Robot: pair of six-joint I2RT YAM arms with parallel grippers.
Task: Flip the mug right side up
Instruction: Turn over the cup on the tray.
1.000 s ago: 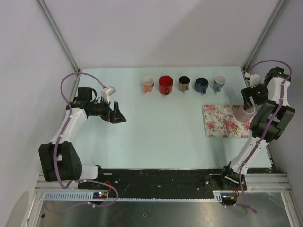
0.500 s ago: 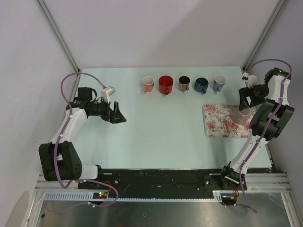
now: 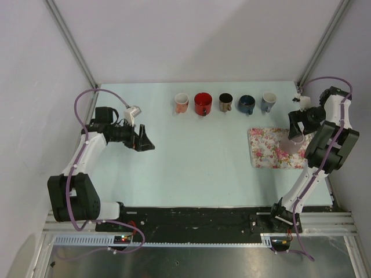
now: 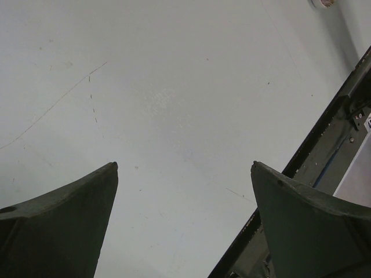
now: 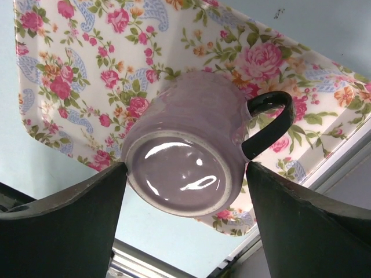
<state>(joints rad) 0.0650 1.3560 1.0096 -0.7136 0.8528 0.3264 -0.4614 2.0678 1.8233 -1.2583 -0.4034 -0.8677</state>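
Mouth-down on the floral mat (image 5: 69, 69), the lilac mug (image 5: 185, 156), over at the right side of the table (image 3: 197, 150). Glossy base turned up toward the right wrist camera, black handle (image 5: 269, 124) sticking out to one side. Not yet righted.

Spread wide around it, the right pincer (image 5: 185, 169): one finger on each flank of the mug, the mug grasped. Set across the round body rather than the handle, probably so as to clamp a firm wall and leave the handle free to swing during the flip.

Released, the left pincer (image 4: 184, 168), hanging over bare table well apart from the mat and holding nothing. Parked out of the way, by the look of it, this being a one-arm job.

Five other mugs (image 3: 223, 103) upright in a row along the far edge, well apart from the mat.

Next, judging from the pose: lift off the mat, roll the wrist over, set down mouth-up.
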